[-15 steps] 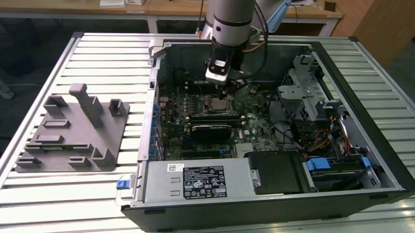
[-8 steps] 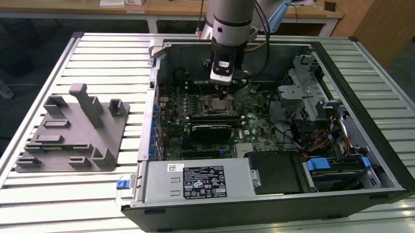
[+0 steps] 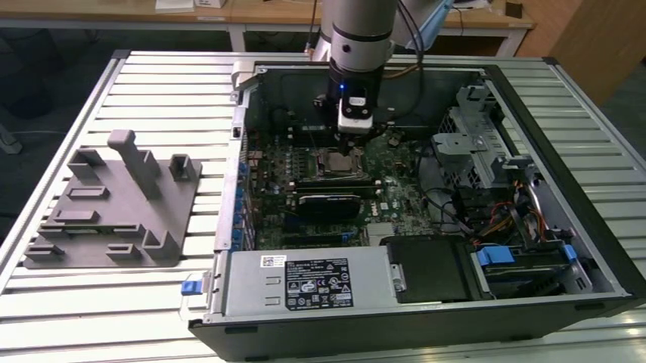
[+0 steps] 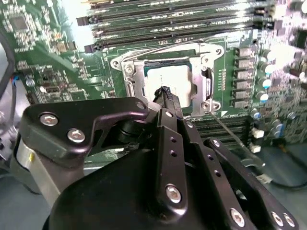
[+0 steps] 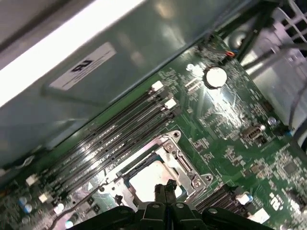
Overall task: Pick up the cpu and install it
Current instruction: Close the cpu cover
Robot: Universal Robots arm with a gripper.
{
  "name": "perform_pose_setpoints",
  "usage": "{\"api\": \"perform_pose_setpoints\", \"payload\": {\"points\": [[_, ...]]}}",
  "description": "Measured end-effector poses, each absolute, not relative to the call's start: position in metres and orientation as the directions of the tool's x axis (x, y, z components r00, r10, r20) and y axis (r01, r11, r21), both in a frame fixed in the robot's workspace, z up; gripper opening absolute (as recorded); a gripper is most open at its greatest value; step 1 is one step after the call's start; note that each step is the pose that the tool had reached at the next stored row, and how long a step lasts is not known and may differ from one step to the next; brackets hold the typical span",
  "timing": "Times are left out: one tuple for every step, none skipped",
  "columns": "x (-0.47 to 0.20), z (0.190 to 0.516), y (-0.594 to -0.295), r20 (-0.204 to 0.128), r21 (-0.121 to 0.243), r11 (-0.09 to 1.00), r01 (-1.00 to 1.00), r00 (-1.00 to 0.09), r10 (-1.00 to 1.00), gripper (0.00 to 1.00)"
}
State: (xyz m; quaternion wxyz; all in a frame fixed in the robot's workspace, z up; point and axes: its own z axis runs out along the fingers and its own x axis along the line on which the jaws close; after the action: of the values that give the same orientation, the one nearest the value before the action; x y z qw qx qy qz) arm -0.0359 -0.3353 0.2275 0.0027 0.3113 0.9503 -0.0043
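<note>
Inside the computer case (image 3: 424,330), the hand (image 4: 165,92) hovers closed and empty just over the cpu (image 4: 175,78) lying in its socket (image 4: 128,72); pressing down off-centre may tilt it and damage the socket.

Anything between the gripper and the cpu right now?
Nothing. In the second wrist view the gripper sits right over the cpu in the socket frame; contact can't be judged.

A grey fixture (image 3: 111,208) is sitting on the slatted surface (image 3: 172,76) at the exterior view's left, beside an open computer case (image 3: 404,329) lying across the middle and right. Inside, a green motherboard (image 3: 399,170) is lying flat, a black block (image 3: 328,204) is resting at centre frame, and a labelled power supply (image 3: 302,281) is sitting at lower middle.
</note>
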Motion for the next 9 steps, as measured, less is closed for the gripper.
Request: {"api": "perform_pose_setpoints", "payload": {"points": [[-0.0359,0.2275,-0.3353,-0.008,-0.007,0.817,0.577,-0.817,0.577,0.11],[-0.0359,0.2275,-0.3353,-0.008,-0.007,0.827,0.562,-0.827,0.562,0.11],[-0.0359,0.2274,-0.3353,-0.008,-0.007,0.837,0.547,-0.837,0.547,0.11],[-0.0359,0.2274,-0.3353,-0.008,-0.007,0.847,0.531,-0.847,0.531,0.11],[-0.0359,0.2273,-0.3353,-0.008,-0.007,0.857,0.515,-0.857,0.515,0.11],[-0.0359,0.2273,-0.3353,-0.008,-0.007,0.866,0.500,-0.866,0.500,0.11],[-0.0359,0.2272,-0.3353,-0.008,-0.007,0.875,0.484,-0.875,0.484,0.11],[-0.0359,0.2271,-0.3353,-0.008,-0.007,0.883,0.469,-0.883,0.468,0.11],[-0.0359,0.2271,-0.3353,-0.008,-0.007,0.892,0.453,-0.892,0.453,0.11]]}}
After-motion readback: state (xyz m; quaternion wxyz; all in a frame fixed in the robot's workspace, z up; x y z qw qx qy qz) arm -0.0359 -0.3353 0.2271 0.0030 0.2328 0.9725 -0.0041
